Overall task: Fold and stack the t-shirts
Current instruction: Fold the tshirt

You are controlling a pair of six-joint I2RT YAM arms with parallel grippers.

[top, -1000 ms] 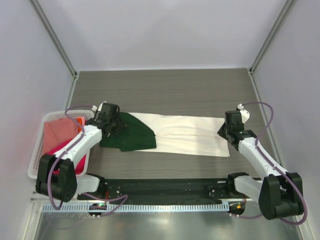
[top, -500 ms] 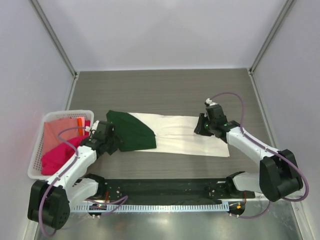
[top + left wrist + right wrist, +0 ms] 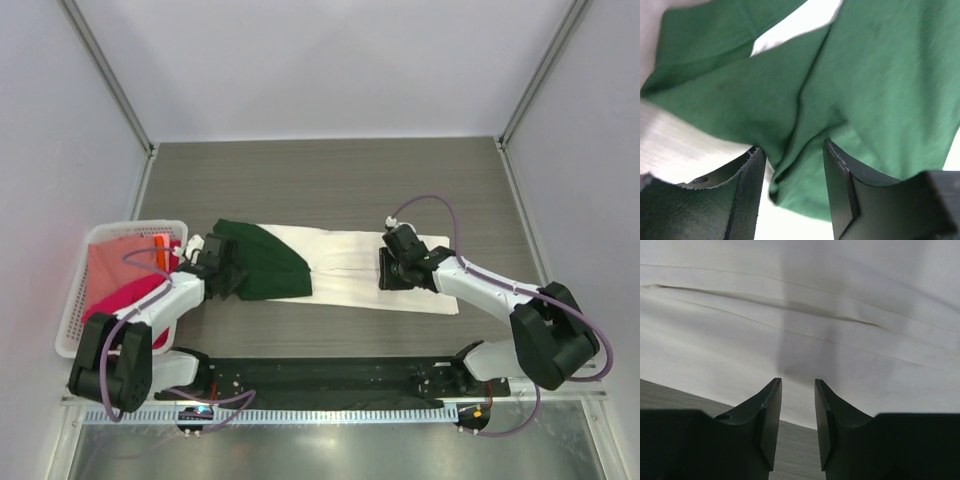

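Observation:
A dark green t-shirt (image 3: 262, 262) lies folded over the left end of a long cream t-shirt (image 3: 372, 268) spread flat on the table. My left gripper (image 3: 224, 276) is at the green shirt's left edge. In the left wrist view it (image 3: 792, 147) is open, with a fold of green cloth (image 3: 865, 90) lying between the fingers. My right gripper (image 3: 390, 270) hovers over the cream shirt's right part. In the right wrist view it (image 3: 798, 382) is narrowly open and empty, just above the cream cloth (image 3: 790, 305) near its front edge.
A white lattice basket (image 3: 68, 318) at the far left holds a salmon-pink shirt (image 3: 115, 262) and a magenta one (image 3: 108, 306). Grey wood-grain table (image 3: 330, 185) runs back to the walls. A dark rail (image 3: 320, 378) lies along the near edge.
My right gripper has moved left along the cream shirt, from its right end towards the middle. My left gripper has drawn back from the green shirt's far corner to its near left edge.

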